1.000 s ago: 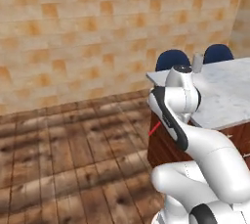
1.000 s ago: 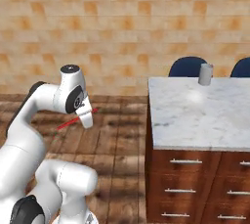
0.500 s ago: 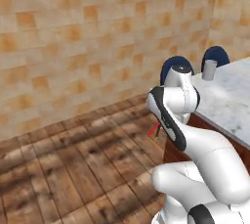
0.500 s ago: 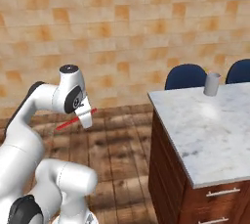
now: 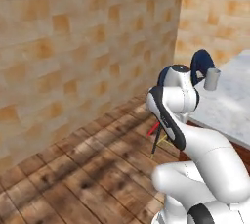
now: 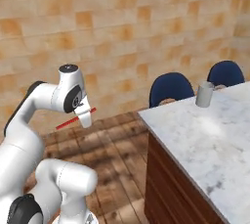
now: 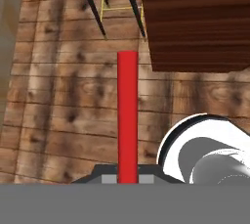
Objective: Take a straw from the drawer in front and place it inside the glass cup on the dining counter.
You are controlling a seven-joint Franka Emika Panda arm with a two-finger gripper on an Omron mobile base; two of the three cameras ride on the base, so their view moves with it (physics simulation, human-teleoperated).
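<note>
Claw (image 6: 86,119): clamped on the red straw (image 6: 74,119), which juts from it level and crosswise; in the hand view the straw (image 7: 127,115) rises straight from between the two tips, over plank floor (image 7: 63,100).

Change: the whole scene has swung in both base views over the last second, so the base has driven or turned, not the furniture; the straw sits in the claw as it did a second ago.

Tabletop (image 6: 205,140): marble dining counter, now seen corner-on, its wood base (image 7: 195,22) near the straw's far end in the hand view.

Glass cup (image 6: 204,94): upright at the tabletop's far edge, just in front of the blue chairs (image 6: 170,89), well apart from the claw.

Judgement: fetch done, carry under way; reach to the cup and tipping the straw upright remain.
</note>
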